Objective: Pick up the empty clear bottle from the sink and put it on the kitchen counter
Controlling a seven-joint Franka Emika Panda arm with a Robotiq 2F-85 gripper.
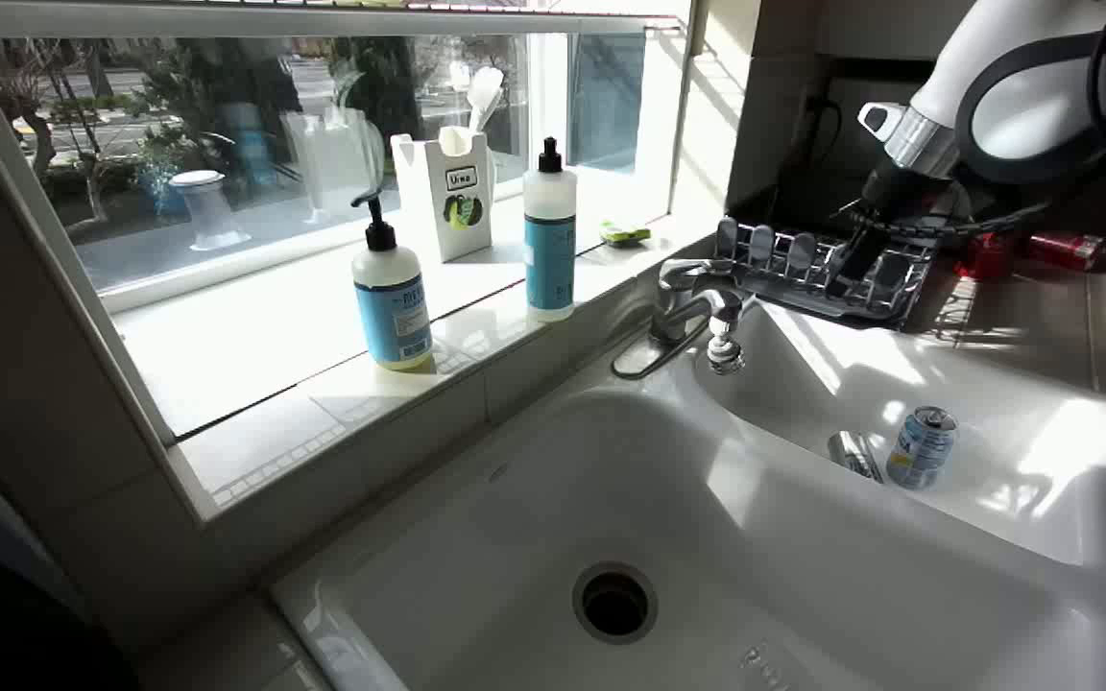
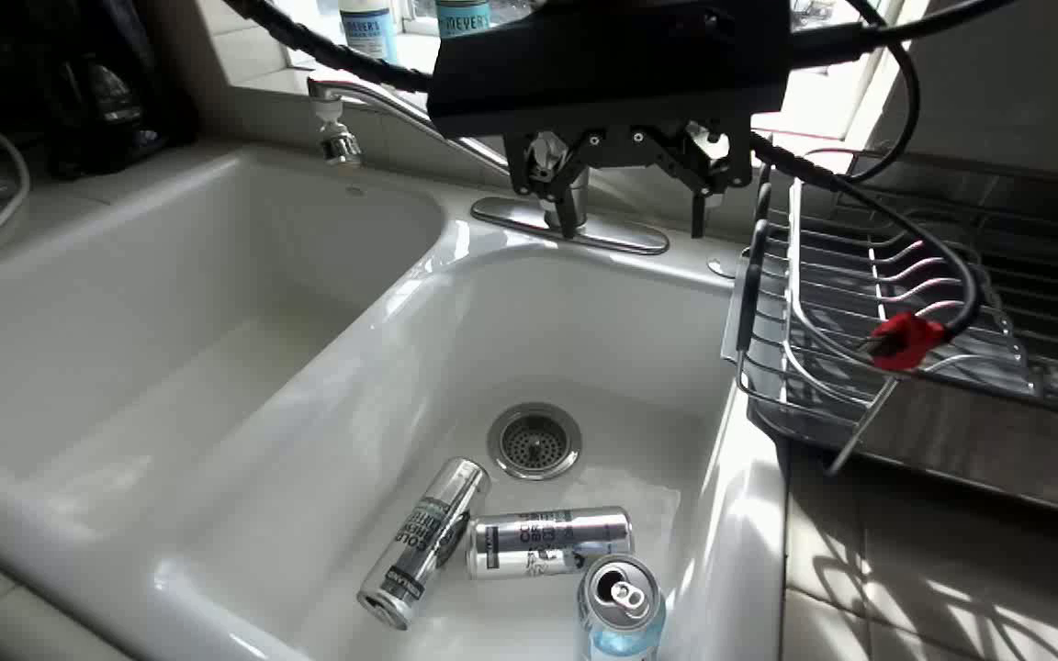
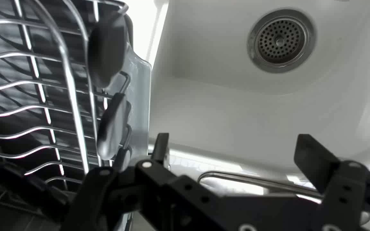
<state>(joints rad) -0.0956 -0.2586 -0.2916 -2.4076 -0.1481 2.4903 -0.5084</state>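
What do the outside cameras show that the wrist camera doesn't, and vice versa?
Only the exterior views show two silver cold-brew cans, an open light-blue can, two soap bottles and the window.
Only the wrist view: no extra object I can make out, just the drain strainer from closer above.
Shared: sink, dish rack, faucet base, gripper.

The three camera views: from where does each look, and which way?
In an exterior view: above the sink near its open drain, facing soap bottles and faucet; robot arm at top right.
In an exterior view: opposite the faucet, looking down on cans; gripper at top.
Wrist view: by the gripper, looking down past its fingers at a strainer and dish rack.
Both exterior views show the sink, faucet, cans and soap bottles.
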